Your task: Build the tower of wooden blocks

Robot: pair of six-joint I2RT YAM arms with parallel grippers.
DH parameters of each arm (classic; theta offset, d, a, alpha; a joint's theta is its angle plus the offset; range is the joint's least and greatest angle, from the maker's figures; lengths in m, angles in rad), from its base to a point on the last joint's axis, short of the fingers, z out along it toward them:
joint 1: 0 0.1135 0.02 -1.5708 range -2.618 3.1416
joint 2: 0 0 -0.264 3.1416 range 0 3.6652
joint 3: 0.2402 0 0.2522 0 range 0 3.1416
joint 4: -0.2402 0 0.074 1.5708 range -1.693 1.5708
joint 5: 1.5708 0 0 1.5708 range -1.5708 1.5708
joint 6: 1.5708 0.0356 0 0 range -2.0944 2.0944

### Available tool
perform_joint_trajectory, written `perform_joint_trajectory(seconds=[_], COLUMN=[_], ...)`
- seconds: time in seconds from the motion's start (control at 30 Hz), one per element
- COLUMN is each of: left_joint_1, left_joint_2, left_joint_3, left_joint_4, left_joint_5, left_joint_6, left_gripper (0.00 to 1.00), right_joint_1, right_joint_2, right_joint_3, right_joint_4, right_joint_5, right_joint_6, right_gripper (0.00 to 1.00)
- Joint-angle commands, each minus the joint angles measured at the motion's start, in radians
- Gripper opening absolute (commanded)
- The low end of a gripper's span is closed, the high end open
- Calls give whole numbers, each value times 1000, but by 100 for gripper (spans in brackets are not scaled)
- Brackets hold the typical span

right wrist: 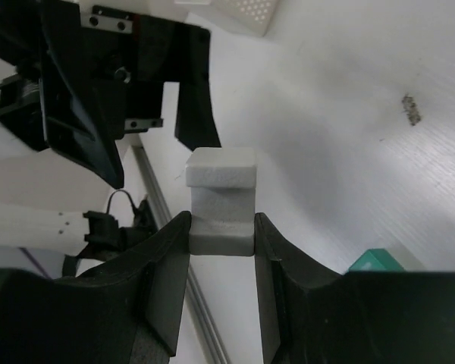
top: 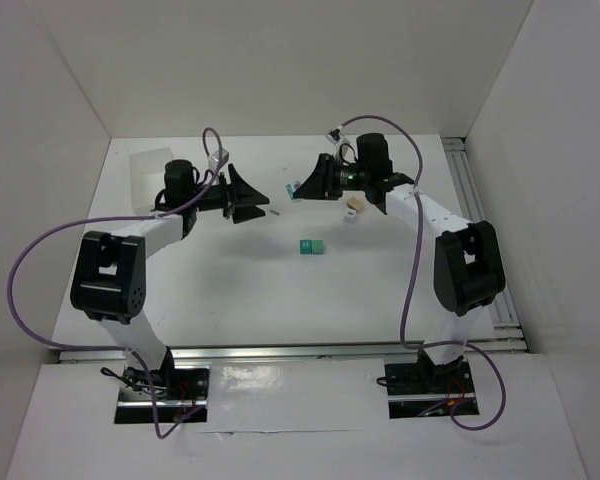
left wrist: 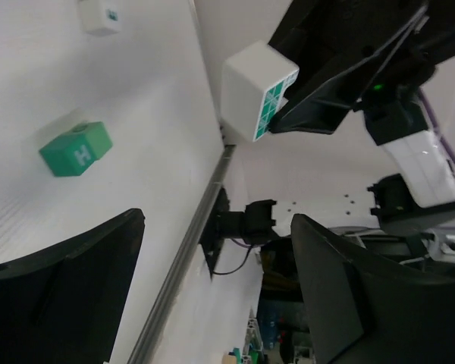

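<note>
We see the right end effector (right wrist: 221,229) pinching the white block (right wrist: 221,180) across flat faces; we judge it light, rigid, smooth. At nine o'clock, the left end effector (top: 252,204) stands spread.

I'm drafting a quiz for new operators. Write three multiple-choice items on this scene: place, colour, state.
1. The green cubes lie: A in a gripper; B on the table; C atop another block.
2. The held block in the right gripper is mainly: A red; B white; C black.
3. The left gripper is: A open, empty; B shut on a cube; C out of view.
Answers: B, they sit together on the table; B, white sides show between the fingers; A, its fingers stand apart, nothing between.
</note>
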Motion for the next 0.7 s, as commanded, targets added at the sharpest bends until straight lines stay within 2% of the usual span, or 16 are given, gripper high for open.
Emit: perform_joint_trajectory(seconds=[0.0,0.03,0.07,0.1,0.2,0.23,0.33,0.63,0.67], left_joint_1=[-12,-12,-21,-21,-21,-32,-41,-50,-50], left_joint_2=[63,83,105,128,228,272,311,274,274], left_joint_3=[11,2,2,2,16,16,40,51,51], left_joint_4=[491,581,784,872,1150,1192,1302,1335,1352], left_joint_5=[156,156,166,167,157,157,134,134,134], left_joint_6=[-239,-297,-361,-471,-616,-684,-758,-738,-752], left_gripper=[91,91,91,90,88,88,87,87,82], right_joint_1=[12,12,12,12,21,21,41,60,60], right_joint_2=[-41,-41,-41,-41,-32,-32,-32,-23,-23], right_joint_3=[1,1,11,12,12,12,39,39,39], right_joint_4=[120,120,134,134,179,179,144,116,116], right_joint_5=[-150,-159,-168,-177,-202,-211,-211,-202,-202], right_joint_6=[56,65,74,74,103,103,82,71,71], right_gripper=[29,29,29,30,30,30,30,30,30])
